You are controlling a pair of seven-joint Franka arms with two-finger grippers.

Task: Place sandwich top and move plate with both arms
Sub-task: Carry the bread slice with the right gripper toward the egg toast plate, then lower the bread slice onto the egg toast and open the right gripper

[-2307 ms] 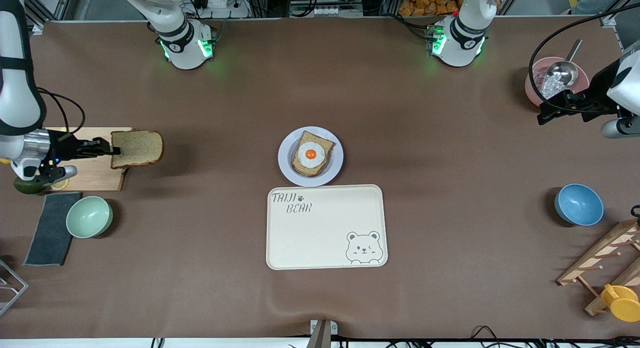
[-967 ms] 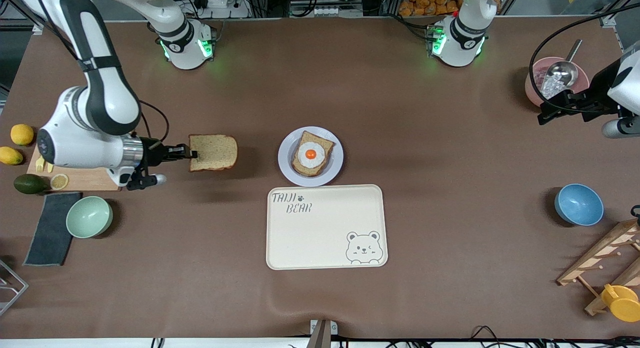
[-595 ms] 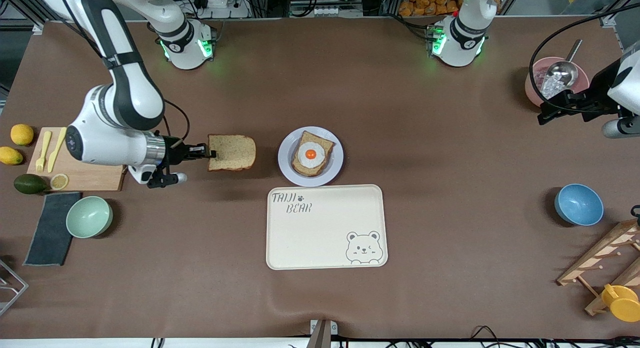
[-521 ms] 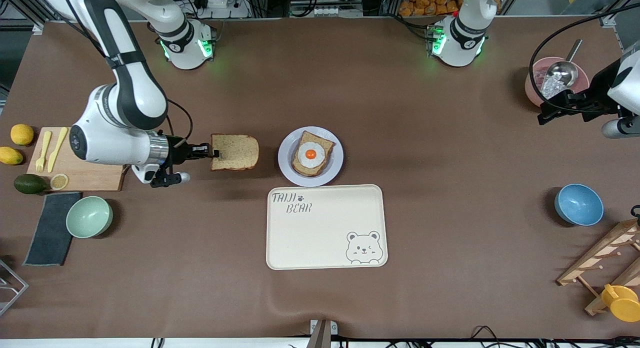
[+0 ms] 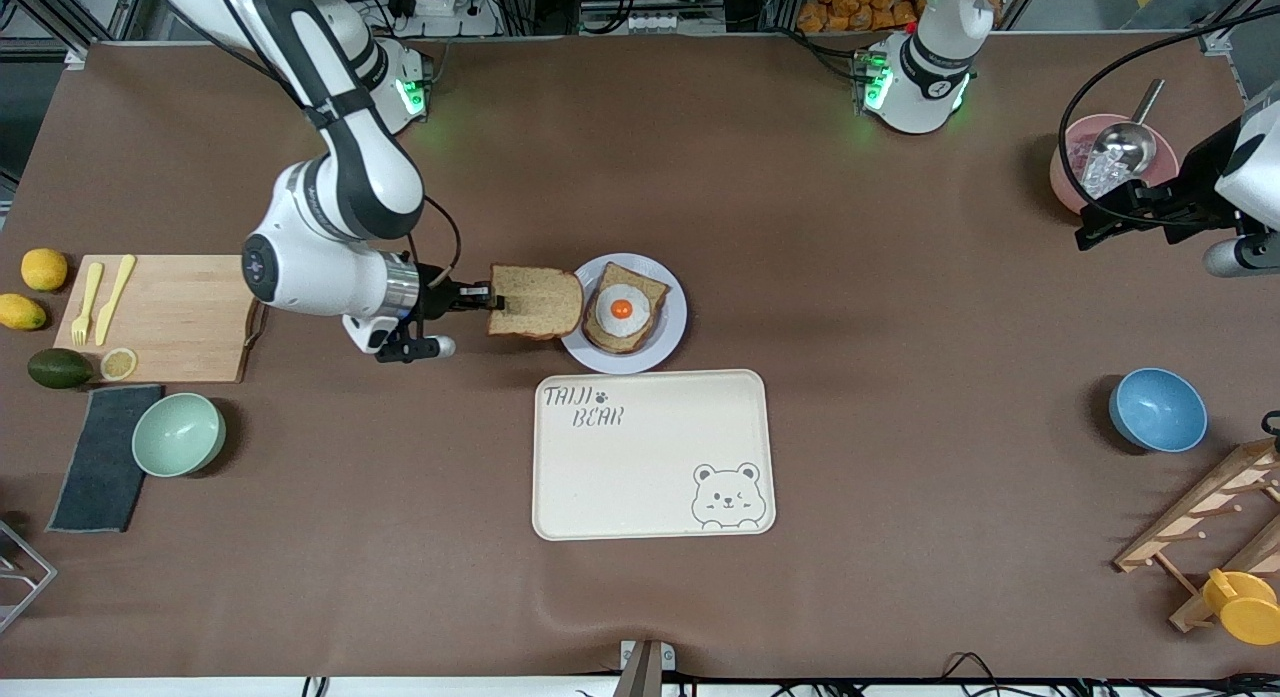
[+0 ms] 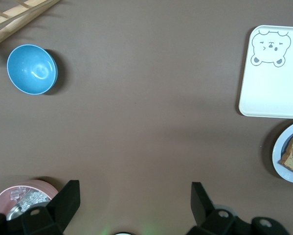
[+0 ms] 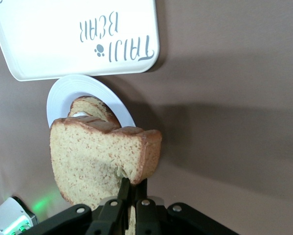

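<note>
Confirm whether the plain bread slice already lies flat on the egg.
No: the right gripper holds the sandwich top in the air, only its edge over the plate rim.

right gripper (image 5: 492, 299): jaws clamped, arm outstretched | left gripper (image 6: 131, 196): jaws wide, waiting

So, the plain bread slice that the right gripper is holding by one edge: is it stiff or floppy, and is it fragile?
The sandwich top probably is fairly stiff and light: the right gripper pinches only one edge, yet the slice stands out flat, reaching over the rim of the plate. It may be fragile: in the right wrist view the crumb looks dented at the fingers.
</note>
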